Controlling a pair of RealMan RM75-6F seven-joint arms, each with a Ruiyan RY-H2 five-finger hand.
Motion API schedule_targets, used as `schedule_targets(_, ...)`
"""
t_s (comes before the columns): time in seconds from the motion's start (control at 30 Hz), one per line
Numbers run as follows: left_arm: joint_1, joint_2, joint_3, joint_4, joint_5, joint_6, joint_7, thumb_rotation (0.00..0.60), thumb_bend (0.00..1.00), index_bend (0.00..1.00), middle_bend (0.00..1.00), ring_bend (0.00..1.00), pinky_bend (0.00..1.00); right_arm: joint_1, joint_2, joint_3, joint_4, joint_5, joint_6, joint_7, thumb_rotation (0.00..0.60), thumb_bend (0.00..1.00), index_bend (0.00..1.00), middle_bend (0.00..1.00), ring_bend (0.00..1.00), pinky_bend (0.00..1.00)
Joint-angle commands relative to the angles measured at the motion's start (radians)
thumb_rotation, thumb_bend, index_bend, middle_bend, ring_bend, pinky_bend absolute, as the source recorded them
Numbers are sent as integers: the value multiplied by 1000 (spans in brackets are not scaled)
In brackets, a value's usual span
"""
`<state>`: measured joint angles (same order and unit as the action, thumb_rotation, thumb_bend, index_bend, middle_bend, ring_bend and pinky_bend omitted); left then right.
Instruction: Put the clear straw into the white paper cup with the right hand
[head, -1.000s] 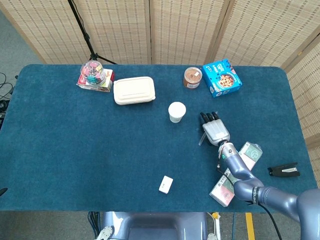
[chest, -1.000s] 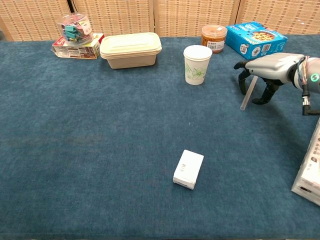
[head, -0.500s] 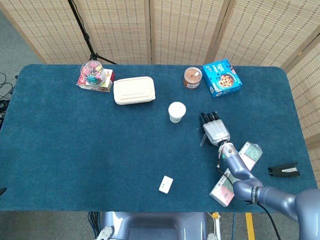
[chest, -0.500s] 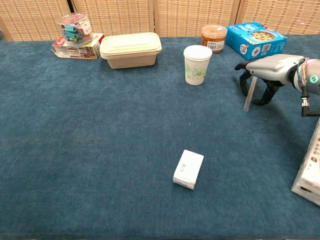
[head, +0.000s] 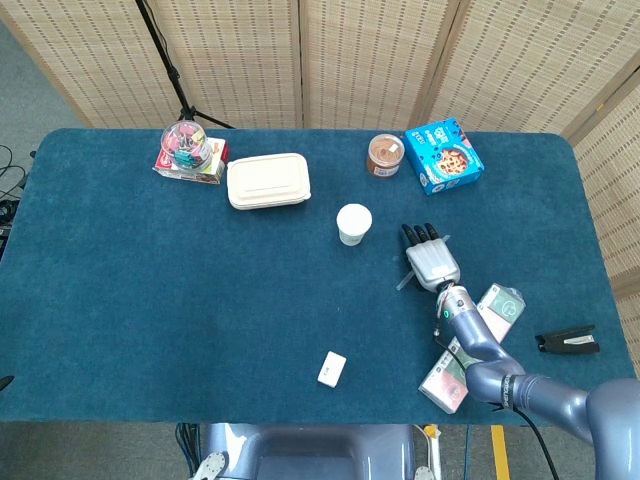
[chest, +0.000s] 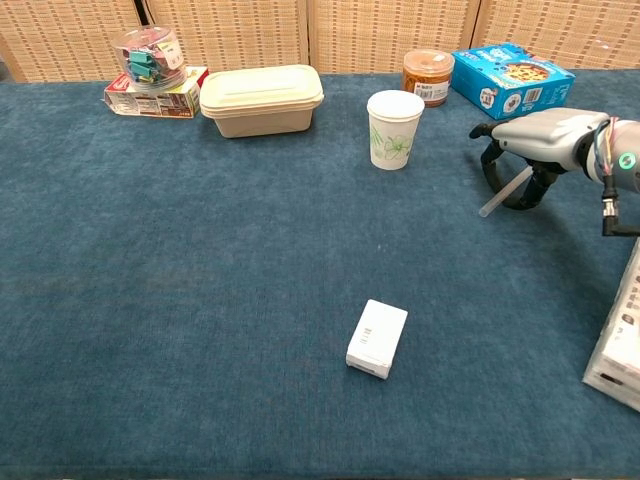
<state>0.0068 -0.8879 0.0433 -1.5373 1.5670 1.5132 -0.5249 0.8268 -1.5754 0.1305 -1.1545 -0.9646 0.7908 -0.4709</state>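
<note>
Now the clear straw (chest: 504, 191) is held by the curled fingers (chest: 492, 160) of the right hand (chest: 537, 140), tilted, with its lower end pointing to the left above the blue table (chest: 200, 300). The white paper cup (chest: 394, 129) is seen upright, near the hand on its left side, and apart from the straw. Only a dark fingertip of the left hand is seen, at the left edge of the head view.

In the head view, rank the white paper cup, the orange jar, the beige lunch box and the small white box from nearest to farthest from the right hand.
From the right hand:
1. white paper cup, just up-left
2. orange jar, at the back
3. small white box, near the front edge
4. beige lunch box, far back-left
</note>
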Motion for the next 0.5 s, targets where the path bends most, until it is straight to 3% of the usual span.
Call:
schedule_targets(0.03,0,0,0,0,-1,0,0,600,0,0,0,0,0,-2,-2,-1,2,-3,3,-1,600,435,519,0,0,0)
schedule_targets(0.5,-2,-1,0,-3,-1,-4,8,600,0,0,0,0,0,-28,26,1,-41,-76,57,49,600,458,540,0,0,0)
